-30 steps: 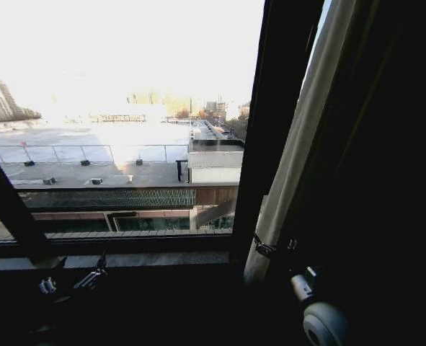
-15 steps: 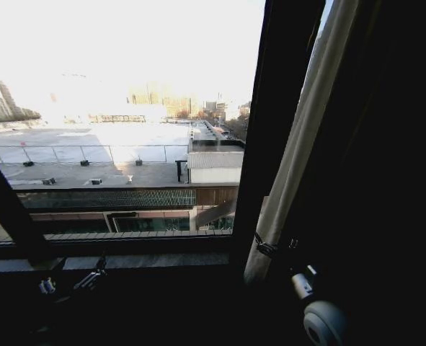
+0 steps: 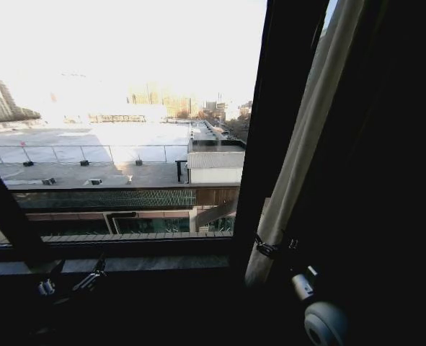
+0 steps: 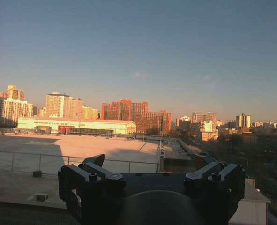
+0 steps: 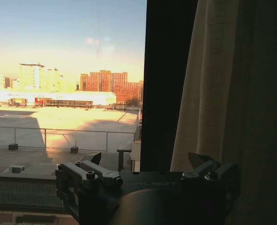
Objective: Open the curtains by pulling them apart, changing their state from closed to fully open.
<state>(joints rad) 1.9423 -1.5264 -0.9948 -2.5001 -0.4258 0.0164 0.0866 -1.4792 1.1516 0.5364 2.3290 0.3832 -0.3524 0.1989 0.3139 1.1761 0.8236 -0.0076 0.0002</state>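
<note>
A sheer off-white curtain [image 3: 299, 144] hangs bunched at the right of the window, its pleats in shadow further right. My right gripper [image 3: 270, 249] sits low at the curtain's inner edge, close to the sill. In the right wrist view the right gripper [image 5: 146, 159] is open, one fingertip [image 5: 197, 159] overlapping the curtain [image 5: 213, 84] and the other over the glass. My left gripper [image 3: 72, 281] rests low at the left, just below the sill. Seen from the left wrist, the left gripper [image 4: 148, 161] is open with nothing in it, facing bare glass and the city.
A dark vertical window frame bar [image 3: 270, 130] stands just left of the curtain, also seen as the bar [image 5: 166, 84]. A slanted dark bar [image 3: 3, 209] crosses the lower left. The sill [image 3: 148, 263] runs below the glass. My right arm's white wrist joint [image 3: 324, 324] is at the bottom right.
The whole head picture has stayed nearly the same, so the camera has hardly moved. Both grippers and the curtain keep nearly the same places.
</note>
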